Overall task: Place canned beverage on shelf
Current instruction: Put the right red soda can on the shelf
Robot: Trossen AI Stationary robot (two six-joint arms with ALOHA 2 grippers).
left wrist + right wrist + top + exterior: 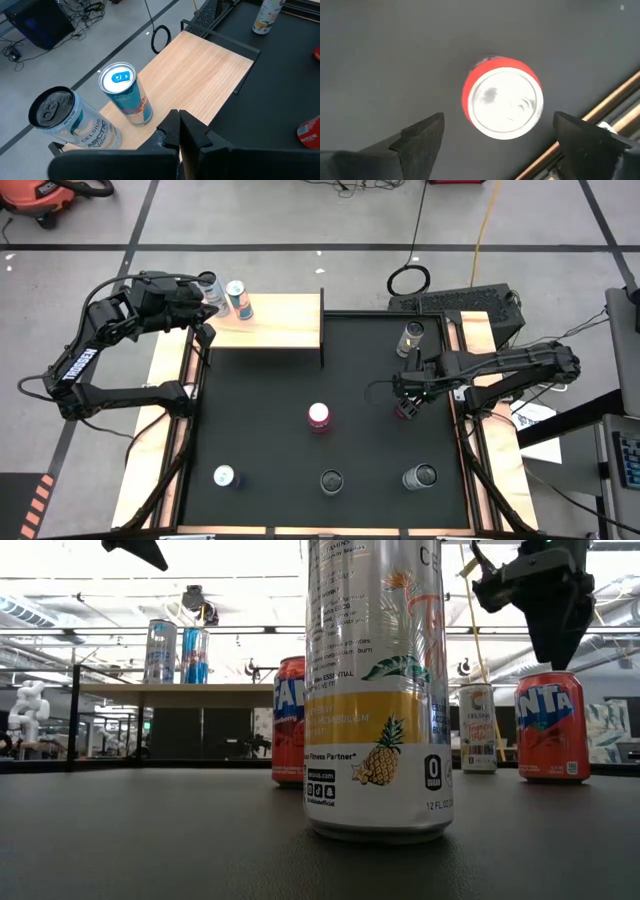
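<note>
A red canned beverage (502, 97) stands upright on the black mat near its right edge (404, 412); in the low view it is the red can (552, 725) at the right. My right gripper (498, 116) hangs open just over it, pointing down, one finger to each side of the can's top, touching nothing (548, 650). The shelf (280, 325) is a pale wood board at the far left, and two cans (122, 97) (62, 122) stand on it. My left gripper (180, 132) is shut above the shelf's left end, beside those two cans, holding nothing.
Another red can (319, 417) stands mid-mat and a tall can (411, 337) at the far right. Along the near edge stand three more cans (224, 476) (331, 481) (420, 477). A wooden strip (615, 100) edges the mat close to the right gripper.
</note>
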